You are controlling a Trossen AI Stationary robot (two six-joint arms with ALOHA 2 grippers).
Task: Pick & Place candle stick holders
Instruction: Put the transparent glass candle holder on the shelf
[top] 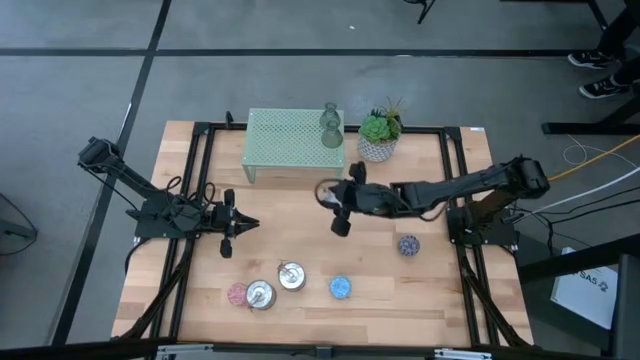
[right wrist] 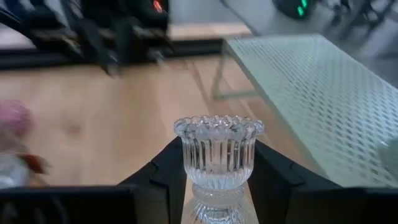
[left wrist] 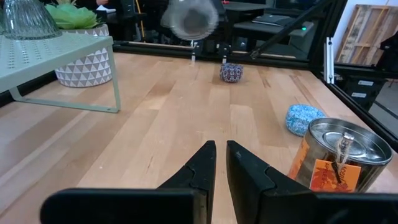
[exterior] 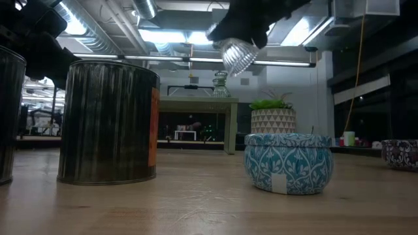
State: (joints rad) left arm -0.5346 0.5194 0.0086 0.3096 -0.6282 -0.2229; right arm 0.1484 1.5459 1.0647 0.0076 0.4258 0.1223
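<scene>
My right gripper (top: 338, 197) is shut on a clear ribbed glass holder (right wrist: 217, 155), held in the air over the middle of the table, near the mint-green stand (top: 295, 140). It shows high up in the low view (exterior: 236, 53). Another glass holder (top: 331, 125) stands on the stand's right end. A purple holder (top: 408, 245), a blue one (top: 341, 288), two silver ones (top: 291, 276) (top: 261, 294) and a pink one (top: 237, 293) rest on the table. My left gripper (top: 228, 225) is shut and empty, low over the left half of the table. My right gripper pinches the glass holder between its two fingers (right wrist: 165, 177), one on each side of the lower part of the ribbed cup (right wrist: 191, 174). The fingers come roughly level from the table's right. The holder's beaded rim (right wrist: 217, 127) sticks out past the fingertips. The holder is lifted clear of the table.
A green plant in a white patterned pot (top: 380, 135) stands just right of the stand. Black frame rails (top: 200, 180) run along the table's left, right and far sides. Bare wood (top: 300, 230) lies between the two grippers.
</scene>
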